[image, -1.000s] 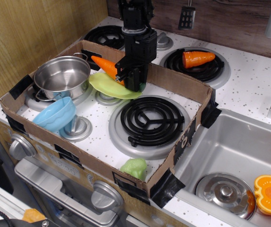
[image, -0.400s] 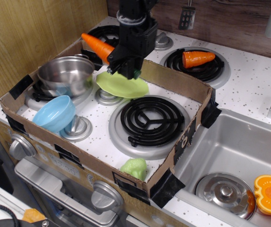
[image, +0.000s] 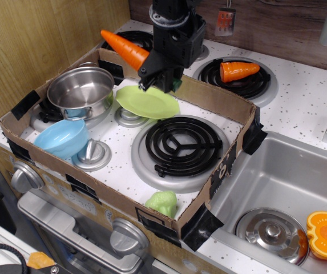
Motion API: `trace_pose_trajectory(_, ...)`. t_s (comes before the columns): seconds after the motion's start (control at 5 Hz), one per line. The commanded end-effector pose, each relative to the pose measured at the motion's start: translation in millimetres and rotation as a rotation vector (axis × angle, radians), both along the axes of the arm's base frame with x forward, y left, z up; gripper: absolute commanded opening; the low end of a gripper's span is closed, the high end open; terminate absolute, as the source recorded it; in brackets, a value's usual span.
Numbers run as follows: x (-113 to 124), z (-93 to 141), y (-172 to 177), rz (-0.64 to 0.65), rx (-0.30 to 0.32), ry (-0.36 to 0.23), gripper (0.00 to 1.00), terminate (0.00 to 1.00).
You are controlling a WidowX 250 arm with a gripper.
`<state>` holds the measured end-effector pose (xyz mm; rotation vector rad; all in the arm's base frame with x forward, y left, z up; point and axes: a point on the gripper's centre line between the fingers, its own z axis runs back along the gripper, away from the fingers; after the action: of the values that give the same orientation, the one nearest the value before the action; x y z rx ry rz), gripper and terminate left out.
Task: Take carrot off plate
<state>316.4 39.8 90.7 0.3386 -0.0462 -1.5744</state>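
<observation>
We see the pincer (image: 158, 75) gripping the carrot (image: 125, 50) in the air above the green plate (image: 147, 101), beside the steel pot (image: 81, 91) on the worktop (image: 300, 97).

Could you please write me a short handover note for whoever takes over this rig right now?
Gripper: shut on the carrot, gripping its thick end; the pointed tip sticks out up and to the left.
Carrot: lifted clear of the plate, in the air above the back wall of the cardboard tray.
Plate: inside the tray beside the steel pot, with nothing on it.
Done: carrot is off the plate.
Left: set the carrot down somewhere off the plate and release; no spot is given. Don't confuse it with the stubby carrot piece on the back right burner.
</observation>
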Motion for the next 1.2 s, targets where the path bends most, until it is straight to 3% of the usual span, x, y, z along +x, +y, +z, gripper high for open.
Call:
trace_pose_trajectory(0.0,-15,2,-17,0.197,-0.036,-0.055,0.00,0.00)
trace_pose_trajectory(0.4,-20,0,-36,0.537,-0.082,-0.014,0.00,0.00)
trace_pose_trajectory(0.6,-15,-4,-53,0.786,-0.148,-0.039,0.00,0.00)
trace_pose_trajectory(0.8,-11,-18,-51,0.960,-0.267,-0.064,0.00,0.00)
trace_pose_trajectory(1.0,-11,-33,-53,0.994,-0.316,-0.126,0.00,0.00)
